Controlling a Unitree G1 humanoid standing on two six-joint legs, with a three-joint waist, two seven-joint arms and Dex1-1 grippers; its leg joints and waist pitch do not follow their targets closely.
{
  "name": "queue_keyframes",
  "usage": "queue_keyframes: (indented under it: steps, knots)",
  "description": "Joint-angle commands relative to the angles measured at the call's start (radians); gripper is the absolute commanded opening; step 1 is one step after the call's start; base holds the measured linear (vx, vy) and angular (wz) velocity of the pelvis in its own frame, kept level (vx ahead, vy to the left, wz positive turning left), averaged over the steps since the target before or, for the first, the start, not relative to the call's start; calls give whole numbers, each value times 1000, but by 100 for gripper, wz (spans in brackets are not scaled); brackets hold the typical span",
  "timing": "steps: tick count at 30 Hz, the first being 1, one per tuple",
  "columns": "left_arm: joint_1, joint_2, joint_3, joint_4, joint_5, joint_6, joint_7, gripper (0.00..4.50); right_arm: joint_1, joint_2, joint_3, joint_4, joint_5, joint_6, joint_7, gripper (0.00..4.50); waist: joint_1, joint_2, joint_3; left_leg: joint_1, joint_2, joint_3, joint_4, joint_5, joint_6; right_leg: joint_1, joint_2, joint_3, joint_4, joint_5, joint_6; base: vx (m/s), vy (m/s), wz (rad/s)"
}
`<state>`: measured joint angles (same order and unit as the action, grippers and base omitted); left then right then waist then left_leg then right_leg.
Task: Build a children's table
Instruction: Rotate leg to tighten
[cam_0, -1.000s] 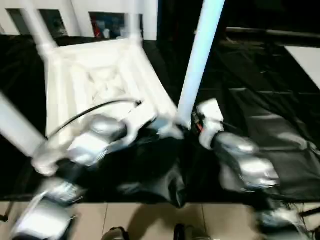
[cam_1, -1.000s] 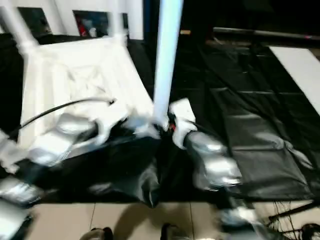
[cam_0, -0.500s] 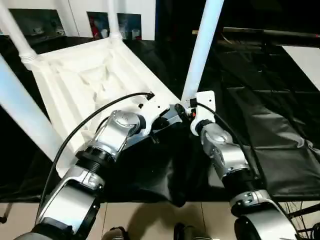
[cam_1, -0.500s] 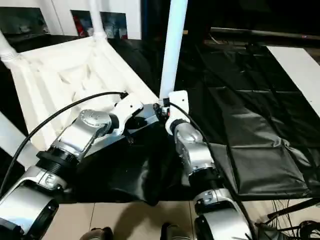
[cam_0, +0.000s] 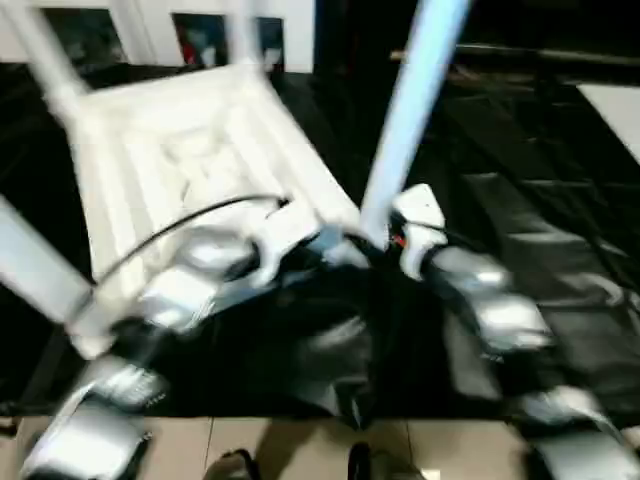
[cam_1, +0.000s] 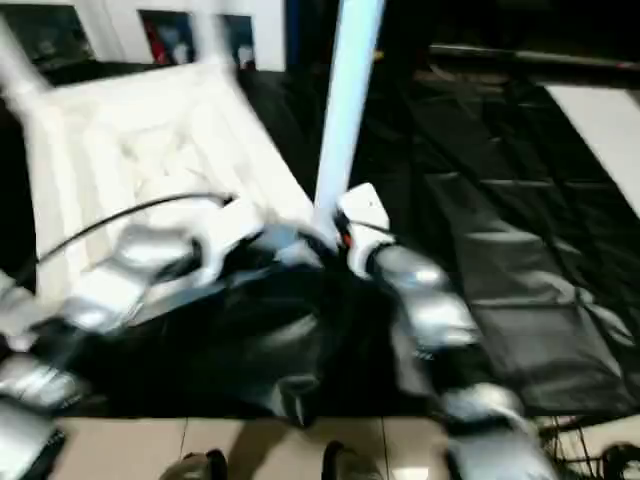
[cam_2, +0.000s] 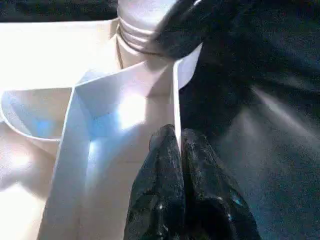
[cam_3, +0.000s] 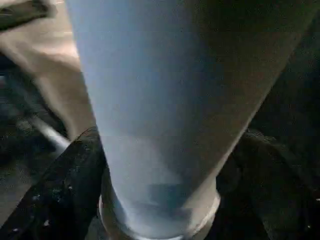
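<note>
**Both arms at the near corner socket of the inverted table**

The table top (cam_0: 190, 170) lies upside down on a black sheet (cam_0: 540, 230), ribbed underside facing up. Legs stand upright in its corner sockets. The nearest leg (cam_0: 405, 110) rises from the corner closest to the robot; a second leg (cam_0: 35, 270) crosses the left side of the head views, and two more stand blurred at the far corners.

**Left arm.** The silver forearm reaches forward and inward from lower left toward the near corner, with a black cable (cam_0: 180, 225) arching over it. In the left wrist view the left gripper (cam_2: 179, 150) is clenched: its two black fingers (cam_2: 162, 165) are pressed together with the thin upright edge wall of the table top pinched between them, just short of the corner socket (cam_2: 145, 30).

**Right arm.** The silver forearm reaches forward from lower right, angled inward, so that the wrist sits just beside the base of the nearest leg. In the right wrist view the right gripper (cam_3: 160, 165) straddles that leg: one black finger (cam_3: 60, 190) lies on each side of the leg's tapered shaft, close to the collar at its foot. Whether the fingers press on the leg or stand off it cannot be told.

The two wrists converge at the same corner, with a clear gap between them. Beige floor tiles (cam_0: 270, 445) show at the near edge of the sheet.
</note>
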<state>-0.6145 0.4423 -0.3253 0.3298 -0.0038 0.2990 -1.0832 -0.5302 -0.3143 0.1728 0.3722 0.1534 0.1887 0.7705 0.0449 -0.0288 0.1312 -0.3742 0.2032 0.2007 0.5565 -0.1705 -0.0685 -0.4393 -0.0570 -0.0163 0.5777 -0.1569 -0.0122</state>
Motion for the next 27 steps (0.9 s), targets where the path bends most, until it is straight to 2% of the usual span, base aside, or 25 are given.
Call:
queue_keyframes:
  steps: [1, 4, 5, 9, 15, 21, 23, 27]
  knots:
    - [53, 27, -59, -15, -2, -3, -89, 0, 29, -68, 24, -55, 14, 6, 110, 408, -1, 7, -65, 18, 23, -2, -51, -117, 97, 65, -51, 31, -32, 13, -277, 0, 0, 0]
    - [70, 71, -56, -75, -28, 29, -145, 0, 57, -118, 54, -80, 25, -9, 209, 408, -2, 4, -60, 19, 25, -3, -55, -173, 68, 61, -57, 34, -45, -123, -259, 0, 0, 0]
    - [70, 72, -56, -76, -28, 29, -145, 0, 57, -119, 54, -81, 25, -9, 210, 408, -1, 4, -59, 19, 25, -3, -55, -174, 65, 61, -58, 34, -45, -131, -256, 0, 0, 0]
    - [83, 102, -53, -110, -46, 38, -180, 0, 73, -134, 62, -120, 41, 10, 260, 408, -2, 4, -62, 18, 23, -3, -53, -148, 65, 61, -55, 34, -42, -112, -256, 0, 0, 0]
    - [80, 101, -50, -96, -35, 24, -174, 0, 58, -116, 63, -92, 24, 6, 237, 408, -4, 3, -66, 17, 21, -2, -49, -116, 73, 63, -54, 34, -36, -66, -267, 0, 0, 0]
    - [80, 101, -50, -96, -35, 24, -174, 0, 58, -116, 63, -92, 24, 6, 237, 408, -3, 3, -67, 18, 21, -2, -48, -115, 76, 65, -54, 34, -34, -57, -270, 0, 0, 0]
    - [78, 98, -51, -97, -35, 27, -171, 0, 48, -108, 62, -69, 19, 10, 231, 392, -4, -1, -69, 18, 20, -2, -46, -110, 80, 66, -53, 33, -33, -51, -273, 0, 0, 0]
    - [84, 100, -51, -106, -37, 34, -169, 0, 45, -102, 58, -56, 26, 18, 235, 359, -4, 1, -68, 17, 21, -3, -46, -120, 78, 65, -54, 33, -34, -75, -271, 0, 0, 0]
